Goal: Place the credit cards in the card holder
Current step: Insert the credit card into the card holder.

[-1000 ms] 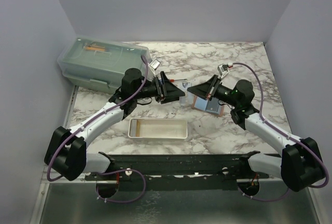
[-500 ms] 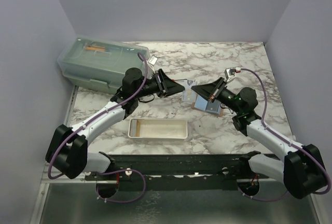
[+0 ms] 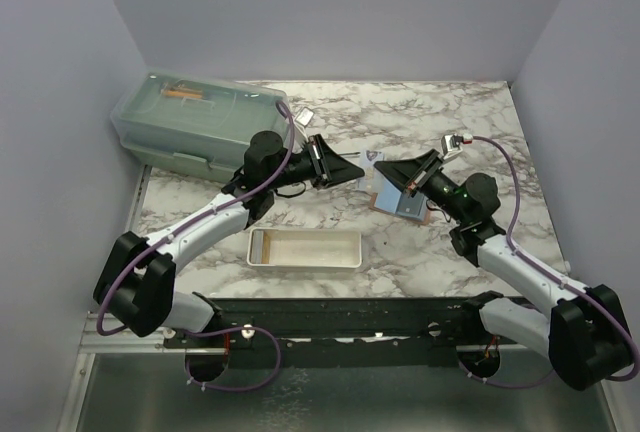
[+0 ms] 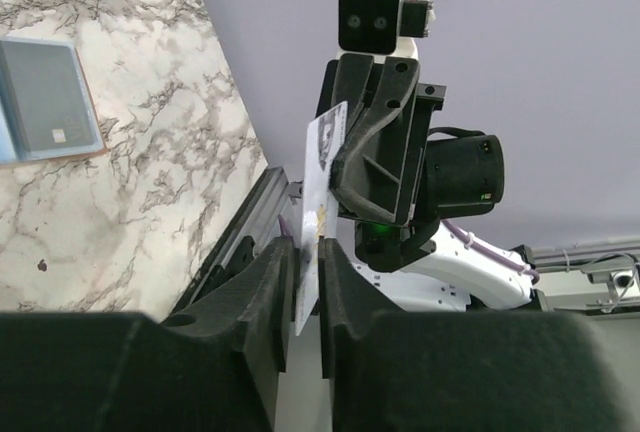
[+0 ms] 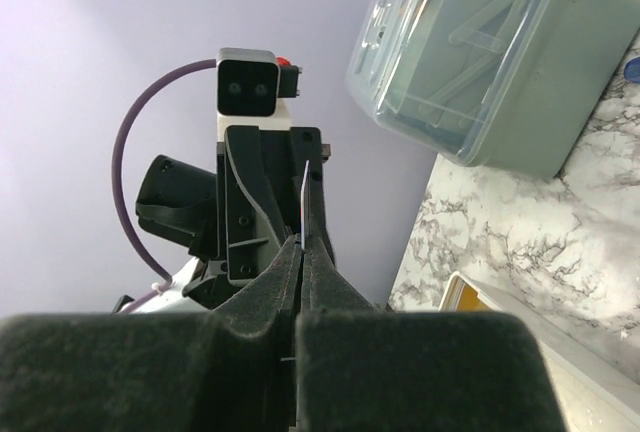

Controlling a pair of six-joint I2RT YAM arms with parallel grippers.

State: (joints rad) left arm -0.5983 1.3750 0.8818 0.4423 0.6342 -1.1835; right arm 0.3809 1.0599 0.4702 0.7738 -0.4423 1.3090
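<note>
A pale credit card (image 3: 373,159) stands on edge in the air between my two grippers, which face each other over the table's middle. My left gripper (image 3: 356,168) is closing on the card's (image 4: 318,207) lower part. My right gripper (image 3: 384,167) is shut on its other end, and in the right wrist view the card (image 5: 304,187) shows edge-on between the pressed fingers. The tan-brown card holder (image 3: 378,202) lies on the table just below and to the right, with a blue-grey card (image 3: 400,199) lying on it. It also shows in the left wrist view (image 4: 45,102).
A white rectangular tray (image 3: 303,249) lies near the front centre. A translucent green lidded bin (image 3: 200,122) stands at the back left and also shows in the right wrist view (image 5: 470,52). Purple-grey walls close in the marble table (image 3: 470,132).
Both grippers moved to the right and rose slightly. The left one has nearly closed on the card, and the right gripper's fingers have stayed shut on the card's other end.
</note>
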